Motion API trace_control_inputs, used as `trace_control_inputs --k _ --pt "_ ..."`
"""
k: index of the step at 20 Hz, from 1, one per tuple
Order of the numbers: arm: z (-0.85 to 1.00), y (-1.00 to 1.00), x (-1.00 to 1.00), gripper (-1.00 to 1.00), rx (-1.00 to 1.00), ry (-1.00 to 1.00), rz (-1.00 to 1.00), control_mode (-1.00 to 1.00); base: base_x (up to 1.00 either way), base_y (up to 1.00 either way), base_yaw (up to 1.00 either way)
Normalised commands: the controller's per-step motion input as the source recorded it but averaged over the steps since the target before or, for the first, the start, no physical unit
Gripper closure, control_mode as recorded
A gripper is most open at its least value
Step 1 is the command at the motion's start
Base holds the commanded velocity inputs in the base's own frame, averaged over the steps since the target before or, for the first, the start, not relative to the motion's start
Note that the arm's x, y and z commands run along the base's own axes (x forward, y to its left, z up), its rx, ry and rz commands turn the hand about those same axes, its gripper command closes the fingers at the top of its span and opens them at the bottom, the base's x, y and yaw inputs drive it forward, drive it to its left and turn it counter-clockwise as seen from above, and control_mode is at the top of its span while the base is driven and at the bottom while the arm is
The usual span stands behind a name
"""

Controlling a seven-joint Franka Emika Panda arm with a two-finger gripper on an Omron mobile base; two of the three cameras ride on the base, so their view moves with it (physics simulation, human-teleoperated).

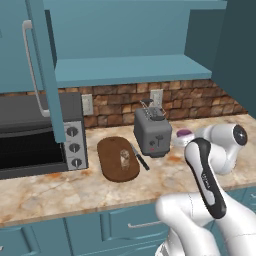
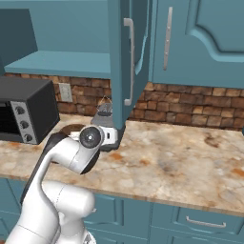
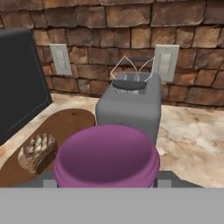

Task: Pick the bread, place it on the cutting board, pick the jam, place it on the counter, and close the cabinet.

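Jam (image 3: pixel 106 155) sits pinched between the fingers (image 3: pixel 106 181), low by the toaster (image 3: pixel 128 111), with bread (image 3: pixel 38 152) already on the cutting board (image 3: pixel 65 129) beyond; lower it level onto bare tabletop (image 3: pixel 192 135) before releasing.

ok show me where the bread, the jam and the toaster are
bread (image 3: pixel 37 151): hand view, its top face.
jam (image 3: pixel 106 156): hand view, middle of its lid.
toaster (image 1: pixel 152 133): left base view, its front face.
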Motion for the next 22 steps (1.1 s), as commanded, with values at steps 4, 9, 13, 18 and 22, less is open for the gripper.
trace_control_inputs --k 4,9,13,18,22 --pt "-0.21 -0.21 -0.08 1.0 0.0 0.0 0.0 -1.0 0.0 0.0 0.0" --pt "-0.22 -0.19 -0.11 1.0 0.0 0.0 0.0 -1.0 0.0 0.0 0.0" --pt "-0.21 -0.16 -0.08 1.0 0.0 0.0 0.0 -1.0 0.0 0.0 0.0" --pt "-0.19 -0.1 -0.03 1.0 0.0 0.01 0.0 -1.0 0.0 0.0 0.0" --pt "-0.16 0.0 0.0 1.0 0.0 0.03 0.0 -1.0 0.0 0.0 0.0"
